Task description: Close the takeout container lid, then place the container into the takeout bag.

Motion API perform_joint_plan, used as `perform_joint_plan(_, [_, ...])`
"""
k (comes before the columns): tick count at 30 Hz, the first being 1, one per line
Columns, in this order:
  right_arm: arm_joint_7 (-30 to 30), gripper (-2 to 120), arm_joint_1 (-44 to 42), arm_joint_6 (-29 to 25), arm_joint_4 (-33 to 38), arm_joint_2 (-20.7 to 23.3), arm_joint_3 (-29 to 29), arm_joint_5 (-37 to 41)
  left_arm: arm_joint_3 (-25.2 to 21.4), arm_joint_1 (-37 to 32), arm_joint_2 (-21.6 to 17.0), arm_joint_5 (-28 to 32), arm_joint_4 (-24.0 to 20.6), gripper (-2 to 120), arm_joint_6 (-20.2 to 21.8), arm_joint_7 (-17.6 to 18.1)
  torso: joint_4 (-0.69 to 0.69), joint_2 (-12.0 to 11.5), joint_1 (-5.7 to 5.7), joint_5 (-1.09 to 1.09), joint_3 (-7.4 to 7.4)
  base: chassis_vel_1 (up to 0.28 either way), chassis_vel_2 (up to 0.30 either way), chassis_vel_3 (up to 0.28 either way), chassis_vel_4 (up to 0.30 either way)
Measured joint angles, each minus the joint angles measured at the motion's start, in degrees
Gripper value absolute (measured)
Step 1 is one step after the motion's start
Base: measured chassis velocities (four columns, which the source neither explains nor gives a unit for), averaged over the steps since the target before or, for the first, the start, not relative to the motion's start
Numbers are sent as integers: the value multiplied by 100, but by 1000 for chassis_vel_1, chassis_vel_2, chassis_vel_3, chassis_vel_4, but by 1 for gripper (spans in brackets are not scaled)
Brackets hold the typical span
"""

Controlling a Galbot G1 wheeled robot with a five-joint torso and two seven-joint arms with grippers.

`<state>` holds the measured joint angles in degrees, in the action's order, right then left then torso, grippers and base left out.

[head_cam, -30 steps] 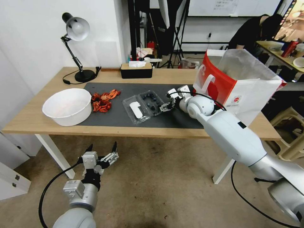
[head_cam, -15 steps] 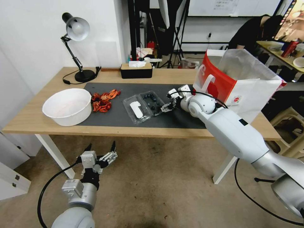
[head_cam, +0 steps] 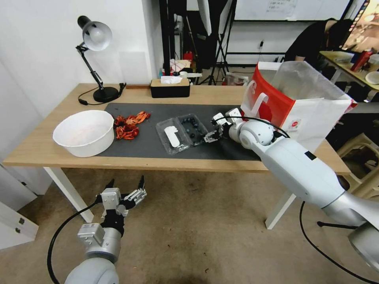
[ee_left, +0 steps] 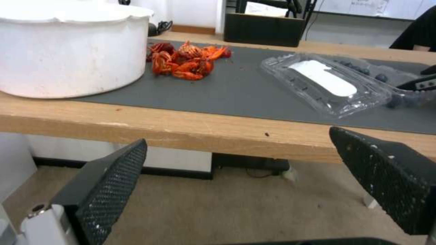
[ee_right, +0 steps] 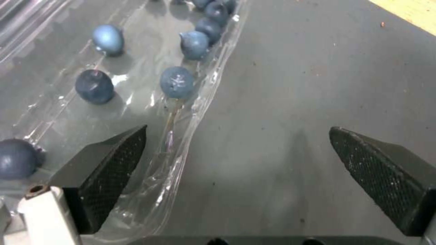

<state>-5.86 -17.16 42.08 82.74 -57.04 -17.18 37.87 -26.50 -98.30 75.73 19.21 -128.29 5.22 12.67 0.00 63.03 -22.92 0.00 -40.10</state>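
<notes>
The takeout container (head_cam: pixel 192 128) lies open on the dark mat (head_cam: pixel 150 146) near the middle of the worktop (head_cam: pixel 35 148), its lid (head_cam: pixel 171 136) folded flat beside the blueberry half on the side toward the white bowl (head_cam: pixel 84 132). The right claw (head_cam: pixel 210 137) sits spread and empty at the container's edge, one finger (ee_right: pixel 107 170) over the clear rim. The takeout bag (head_cam: pixel 300 104) stands at the worktop's right end, while the left claw (head_cam: pixel 124 189) hangs spread below the front edge.
</notes>
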Motion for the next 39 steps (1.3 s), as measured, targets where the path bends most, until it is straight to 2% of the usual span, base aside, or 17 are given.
perform_joint_plan(16, [153, 100, -225, -2, 415, 254, -52, 110, 24, 72, -33, -3, 100, 100, 2, 36, 0, 0, 0, 0, 0, 0, 0, 0, 0])
perform_joint_plan(39, [311, 100, -442, -14, 565, 263, 52, 217, 68, 108, -20, -41, 174, 100, 2, 63, -1, 0, 0, 0, -1, 0, 0, 0, 0])
